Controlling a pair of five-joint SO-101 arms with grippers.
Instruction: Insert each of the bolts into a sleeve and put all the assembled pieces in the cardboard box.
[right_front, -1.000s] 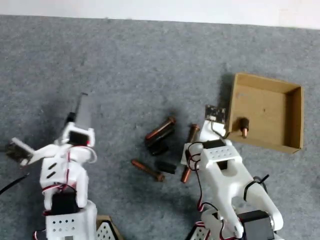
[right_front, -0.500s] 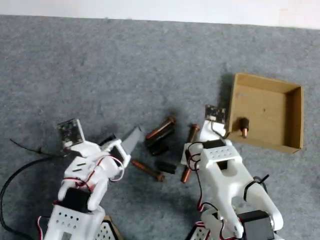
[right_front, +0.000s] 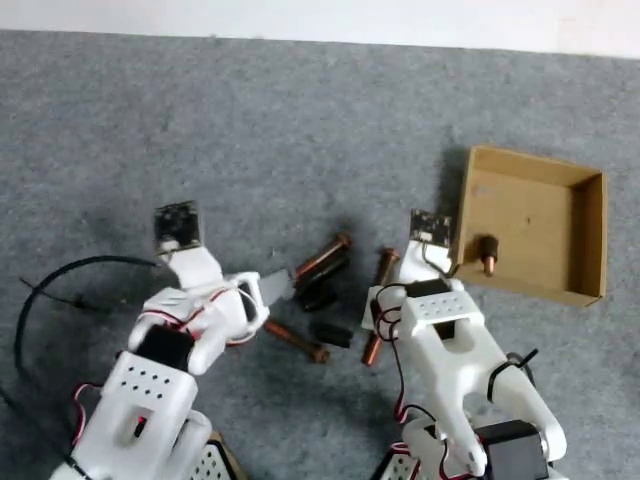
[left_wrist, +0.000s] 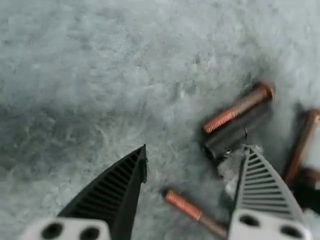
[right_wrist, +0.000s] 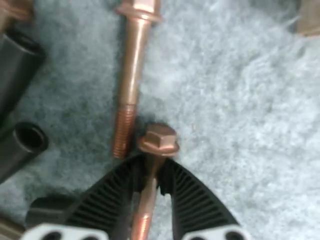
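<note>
My right gripper (right_wrist: 152, 167) is shut on a copper bolt (right_wrist: 157, 140), just under its hex head; the same bolt (right_front: 372, 348) pokes out from under the right arm. A second bolt (right_wrist: 129, 75) lies on the mat just ahead of it, with black sleeves (right_wrist: 20, 145) to one side. My left gripper (left_wrist: 195, 152) hangs open above another loose bolt (left_wrist: 192, 212), its finger (right_front: 272, 287) next to the pile. A bolt (left_wrist: 240, 106) rests along a black sleeve (left_wrist: 235, 132). The cardboard box (right_front: 530, 215) holds one assembled piece (right_front: 487, 252).
The grey mat (right_front: 250, 130) stretches bare to the back and left. A short black sleeve (right_front: 330, 333) lies between the two arms. The box sits right beside the right arm's wrist camera board (right_front: 431, 227). A black cable (right_front: 60, 275) loops left of the left arm.
The left arm has swung from the far left toward the middle and now has its open gripper over the pile of bolts. The right arm and its bolt have stayed still.
</note>
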